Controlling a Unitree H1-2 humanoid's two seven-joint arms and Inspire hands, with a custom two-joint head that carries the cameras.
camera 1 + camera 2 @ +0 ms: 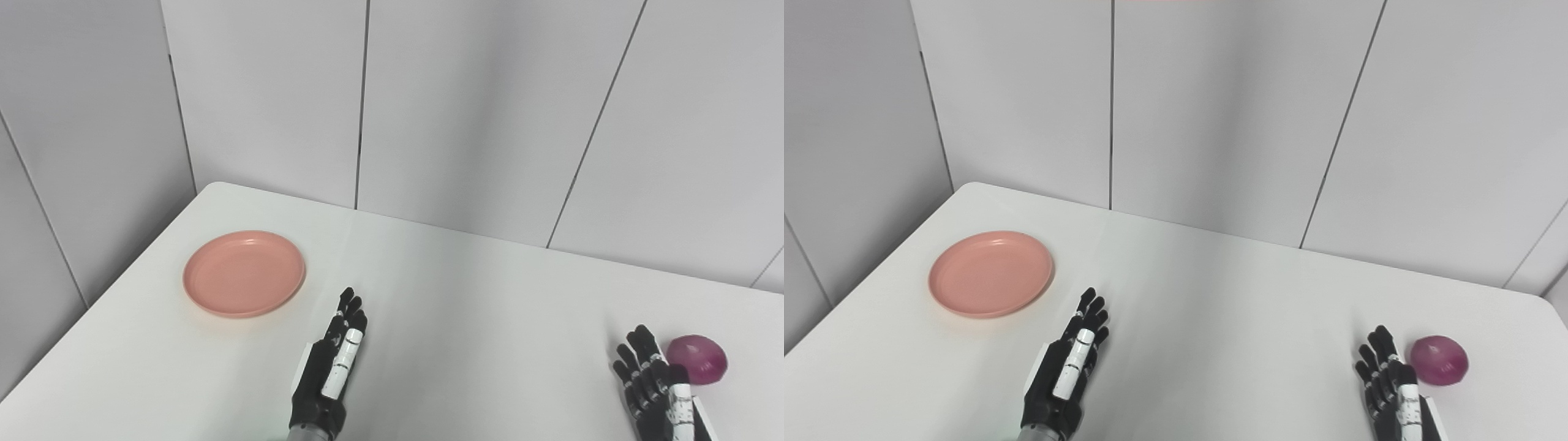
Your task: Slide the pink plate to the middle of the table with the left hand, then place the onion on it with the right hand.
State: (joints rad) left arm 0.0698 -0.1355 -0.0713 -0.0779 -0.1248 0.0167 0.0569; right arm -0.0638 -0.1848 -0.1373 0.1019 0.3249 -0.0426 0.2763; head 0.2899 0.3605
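- The plate [244,273] lies empty on the white worktop [465,306], left of frame centre.
- The left hand [331,367], bottom centre, is released with fingers straight, near the plate but apart.
- The right hand [652,383], lower right, is released, just beside the onion [698,359].

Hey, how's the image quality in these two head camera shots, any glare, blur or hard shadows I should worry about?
Left eye view: even, soft light; the pink plate and onion are sharp, with only faint shadows on the table. Right eye view: the same flat lighting, no blown-out glare; the left robot hand and right robot hand look crisp, without motion blur.
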